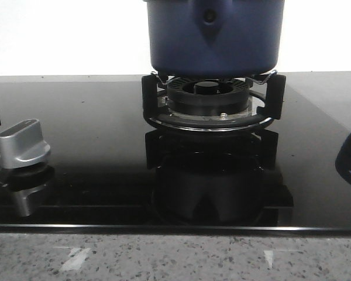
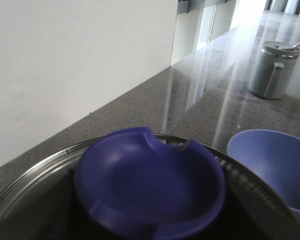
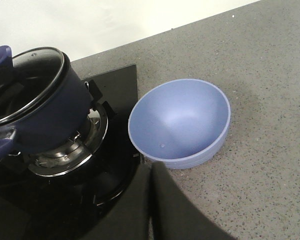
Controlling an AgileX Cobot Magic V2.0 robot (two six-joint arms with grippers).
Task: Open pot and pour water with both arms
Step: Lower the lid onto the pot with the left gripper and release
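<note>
Black gripper fingers (image 3: 157, 200) of the right arm were seen pressed together with nothing between them, held above the near edge of the black glass cooktop (image 1: 76, 146); the left gripper's fingers were shown apart, on either side of the blue lid knob. The pot (image 1: 213, 36) was seated on the burner grate (image 1: 213, 102) with its glass lid (image 2: 35, 185) on, the blue knob (image 2: 150, 187) filling the left wrist view. A pale blue bowl (image 3: 182, 122) was set on the grey counter (image 3: 260, 65) just right of the cooktop.
</note>
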